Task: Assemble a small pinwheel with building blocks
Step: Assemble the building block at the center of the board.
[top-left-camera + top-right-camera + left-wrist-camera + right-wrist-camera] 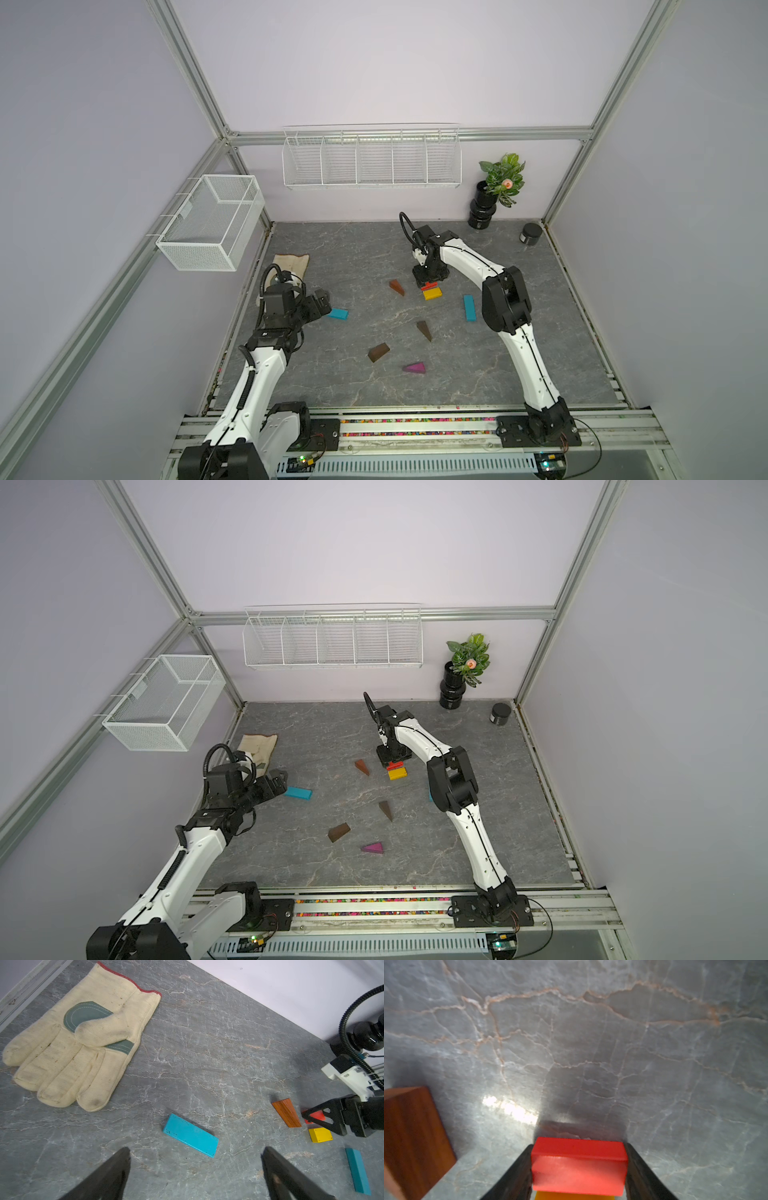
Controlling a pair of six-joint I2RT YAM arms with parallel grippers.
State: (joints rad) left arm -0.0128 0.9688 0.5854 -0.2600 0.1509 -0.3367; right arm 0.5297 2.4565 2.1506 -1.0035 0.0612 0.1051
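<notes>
My right gripper [430,285] [579,1145] points down at the table's middle, shut on the red brick [429,286] [579,1172], one finger against each end. The yellow brick [432,294] [320,1135] lies right beside it. Brown wedges lie around the centre [397,286] and front [378,352] left of it, with the purple wedge [414,368] nearest the front. One teal bar [338,313] [190,1135] lies just ahead of my left gripper [324,303] [196,1153], which is open and empty. The other teal bar [469,307] lies by my right arm.
A beige work glove [291,264] [79,1043] lies at the back left, behind my left arm. A black jar [531,235] and a potted plant [494,195] stand at the back right. Wire baskets hang on the back wall [372,160] and left frame [212,222].
</notes>
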